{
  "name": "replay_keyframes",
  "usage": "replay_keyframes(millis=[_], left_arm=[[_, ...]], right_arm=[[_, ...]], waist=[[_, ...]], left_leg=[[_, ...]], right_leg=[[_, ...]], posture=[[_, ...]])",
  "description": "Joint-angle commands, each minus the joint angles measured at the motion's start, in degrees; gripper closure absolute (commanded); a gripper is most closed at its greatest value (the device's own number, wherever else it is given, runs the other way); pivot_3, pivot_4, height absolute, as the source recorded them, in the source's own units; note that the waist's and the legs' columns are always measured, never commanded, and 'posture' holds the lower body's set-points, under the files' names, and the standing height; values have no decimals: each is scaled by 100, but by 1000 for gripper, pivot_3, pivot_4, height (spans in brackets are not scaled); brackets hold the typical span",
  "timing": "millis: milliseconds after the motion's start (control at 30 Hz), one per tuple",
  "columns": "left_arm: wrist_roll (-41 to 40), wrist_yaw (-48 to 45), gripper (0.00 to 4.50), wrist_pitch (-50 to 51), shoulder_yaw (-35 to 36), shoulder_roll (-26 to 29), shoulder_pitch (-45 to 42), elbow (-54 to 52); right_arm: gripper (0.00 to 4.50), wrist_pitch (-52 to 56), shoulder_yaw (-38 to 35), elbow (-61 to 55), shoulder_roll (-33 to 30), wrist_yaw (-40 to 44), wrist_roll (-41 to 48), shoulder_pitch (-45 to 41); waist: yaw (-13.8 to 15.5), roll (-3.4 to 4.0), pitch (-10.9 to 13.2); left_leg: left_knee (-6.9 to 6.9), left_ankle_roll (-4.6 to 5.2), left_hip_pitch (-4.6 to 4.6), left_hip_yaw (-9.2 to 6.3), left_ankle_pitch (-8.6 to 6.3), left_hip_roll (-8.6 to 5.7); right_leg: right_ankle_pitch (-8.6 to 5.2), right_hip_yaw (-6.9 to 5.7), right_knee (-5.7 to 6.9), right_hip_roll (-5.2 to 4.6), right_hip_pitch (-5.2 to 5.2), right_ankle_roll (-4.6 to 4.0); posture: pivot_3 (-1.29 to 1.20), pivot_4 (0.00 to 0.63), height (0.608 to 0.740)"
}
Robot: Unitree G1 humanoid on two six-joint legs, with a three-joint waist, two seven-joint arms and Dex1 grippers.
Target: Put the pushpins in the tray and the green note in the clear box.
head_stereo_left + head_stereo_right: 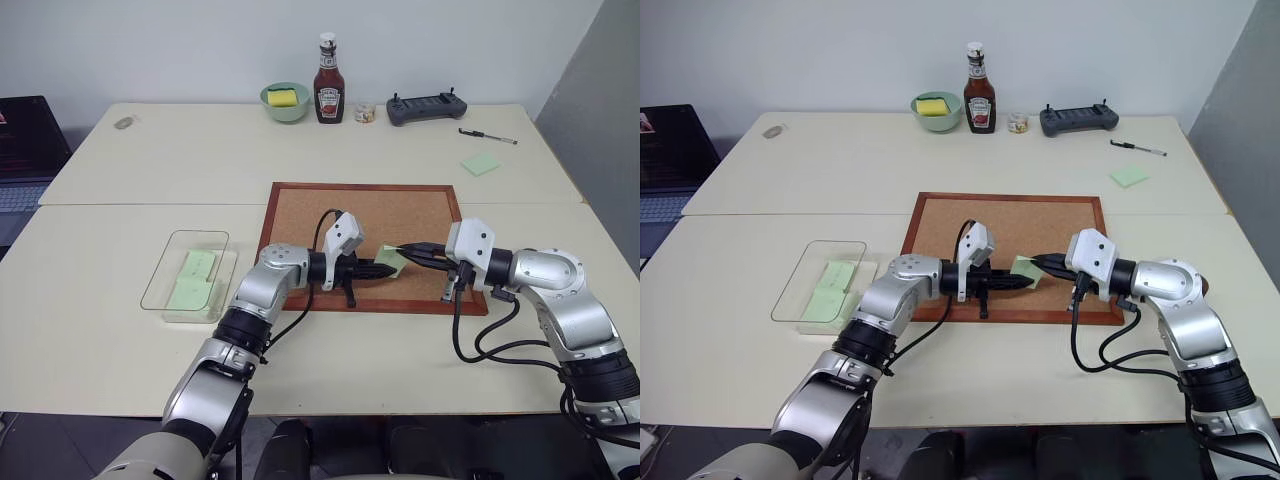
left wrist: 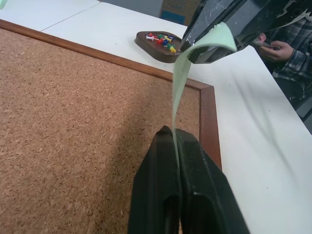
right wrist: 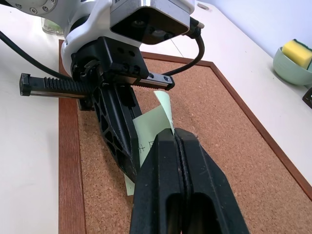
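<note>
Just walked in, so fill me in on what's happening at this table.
Both grippers are shut on one green note above the corkboard, the left gripper and the right gripper each pinching an edge. The clear box already holds green notes. The tray holds coloured pushpins.

Head eyes look down from high over table [image 1: 120,350], far off; both show corkboard [image 1: 300,215] mid frame.
Left wrist view sits very close, low over corkboard, tray [image 2: 146,45] near top.
Right wrist view also close; shares corkboard, green note [image 3: 153,129].
</note>
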Motion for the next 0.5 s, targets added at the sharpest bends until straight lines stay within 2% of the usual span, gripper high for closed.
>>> replay_keyframes(millis=[33, 200, 300, 333, 500], left_arm=[[-18, -53, 4467, -100, 29, 26, 3, -129], [-39, -12, 4467, -89, 61, 28, 39, -178], [-44, 4, 4500, -94, 84, 50, 67, -204], [-45, 5, 4500, -95, 88, 56, 74, -210], [28, 175, 4500, -198, 141, 96, 88, -215]], right_arm=[[4500, 21, 8, -237, 27, 25, 66, 3], [4500, 140, -61, -275, 61, 12, 189, -63], [4071, 212, -86, -305, 39, 40, 243, -104], [3779, 229, -90, -316, 31, 51, 252, -110], [2904, 510, -222, -463, -125, 130, 446, -139]], waist=[[0, 0, 0], [0, 0, 0], [0, 0, 0], [0, 0, 0], [1, 0, 0]], left_leg=[[0, 0, 0, 0, 0, 0], [0, 0, 0, 0, 0, 0], [0, 0, 0, -1, 0, 0], [0, 0, 0, -1, 0, 0], [0, 0, 0, -1, 0, 0]], right_leg=[[0, 0, 0, 0, 0, 0], [0, 0, 0, 0, 0, 0], [0, 0, 1, 0, 0, 0], [0, 0, 1, 0, 0, 0], [0, 0, 1, 0, 0, 0]], posture=[[0, 150, 740], [0, 150, 740], [0, 150, 740], [0, 150, 740], [0, 150, 740]])
